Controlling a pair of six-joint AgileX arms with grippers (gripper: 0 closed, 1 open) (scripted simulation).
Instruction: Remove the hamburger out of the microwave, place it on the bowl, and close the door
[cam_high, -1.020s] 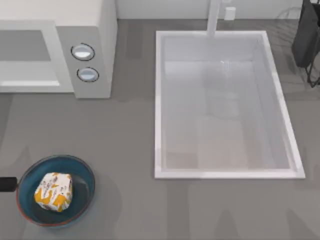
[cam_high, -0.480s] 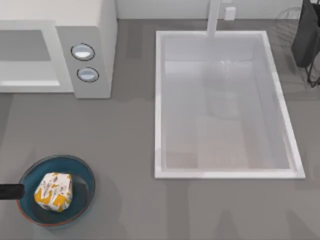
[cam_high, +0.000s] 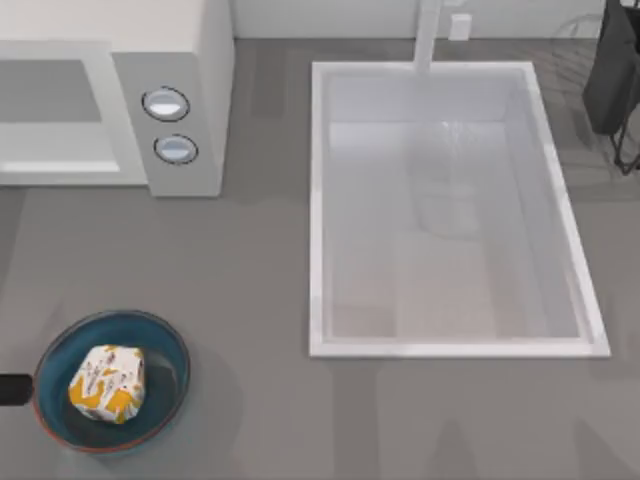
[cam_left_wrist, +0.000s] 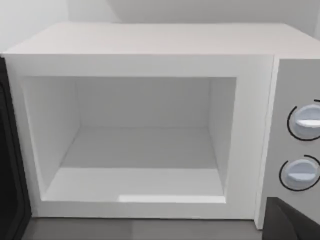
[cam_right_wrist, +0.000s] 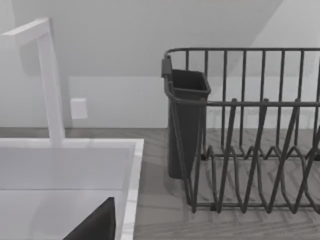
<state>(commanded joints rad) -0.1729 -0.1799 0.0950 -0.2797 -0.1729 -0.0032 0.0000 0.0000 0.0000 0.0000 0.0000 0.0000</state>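
The left gripper (cam_high: 12, 390) sat low at the table's left edge, right beside the rim of the bowl (cam_high: 165, 345). I couldn't tell whether it was spread or closed. The hamburger (cam_high: 106, 383) lay in the bowl just past it, off-centre towards the gripper's side. Ahead of the gripper, the microwave (cam_left_wrist: 150, 45) gaped with its cavity bare, and the door (cam_left_wrist: 9, 165) stood swung out at the side, so closing it looked like the only step left.

The worry, to my eye, was how close things were. A careless swing towards the door could clip the bowl's rim, skid it and tip the hamburger out. A push too near the hinge might stall, or leave the door ajar. The right gripper (cam_right_wrist: 95, 225) sat idle by the sink (cam_right_wrist: 70, 165), facing the dish rack (cam_right_wrist: 250, 130).
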